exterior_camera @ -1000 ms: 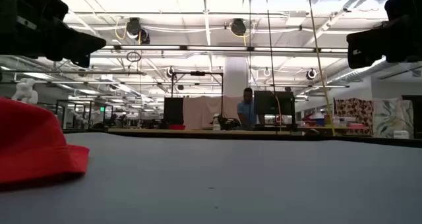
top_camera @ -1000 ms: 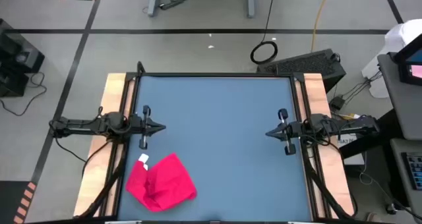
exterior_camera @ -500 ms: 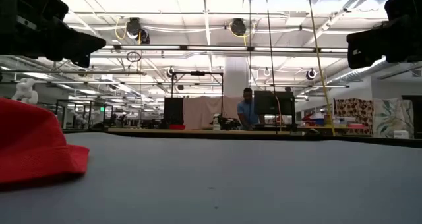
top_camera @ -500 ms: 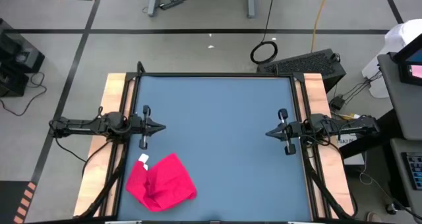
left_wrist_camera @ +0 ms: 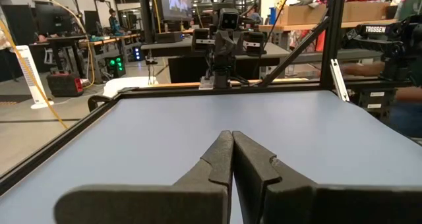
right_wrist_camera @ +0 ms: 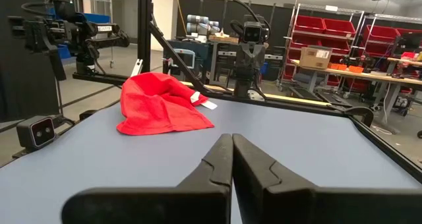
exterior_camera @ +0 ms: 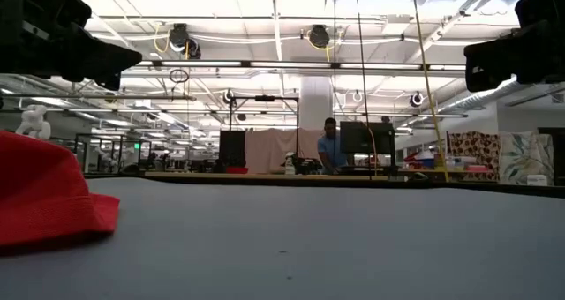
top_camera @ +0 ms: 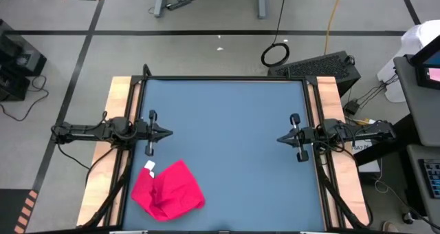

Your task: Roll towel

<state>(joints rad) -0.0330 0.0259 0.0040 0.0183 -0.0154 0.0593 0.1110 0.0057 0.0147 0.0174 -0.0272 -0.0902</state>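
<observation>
Almost nothing is different from a second ago. The only change is far off in the room behind the table, in the low view: the person [exterior_camera: 329, 150] by the dark screen [exterior_camera: 366, 146] stands a tiny bit more to the left than before

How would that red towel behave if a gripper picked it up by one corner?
The towel lies crumpled in soft folds, so it would probably droop limply. It looks thin, likely light. Pushed, it would probably bunch up rather than slide whole.

Pinkish-red towel [top_camera: 168, 190], crumpled (white tag at one edge), table's near-left corner
</observation>
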